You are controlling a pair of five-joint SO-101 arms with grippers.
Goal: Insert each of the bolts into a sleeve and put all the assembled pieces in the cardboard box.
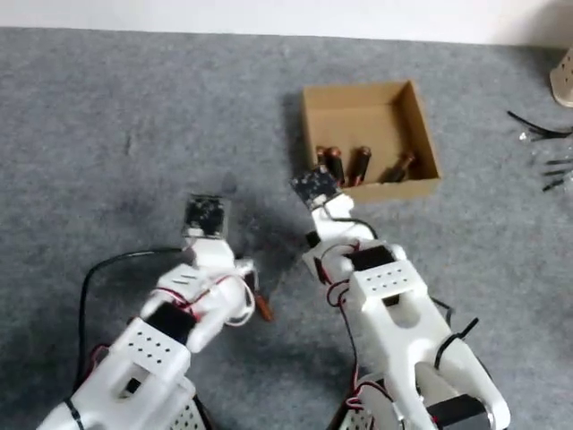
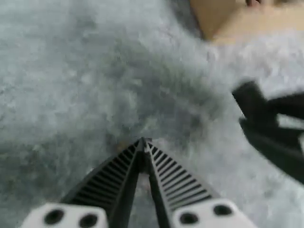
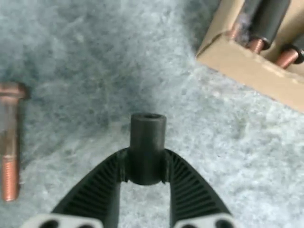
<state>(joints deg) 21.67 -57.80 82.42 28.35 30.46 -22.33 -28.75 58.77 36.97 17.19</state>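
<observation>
A smooth, black cylindrical sleeve with a hollow end is clamped between the ribbed black fingers of the right gripper, over the fuzzy grey table covering. A copper-coloured bolt, hex-headed and threaded at one end, is laid flat on the covering, apart from the sleeve. The square brown cardboard box is set toward the table's far edge, and several sleeved bolts are held in it. The left gripper is pressed closed, ribbed tips touching.
</observation>
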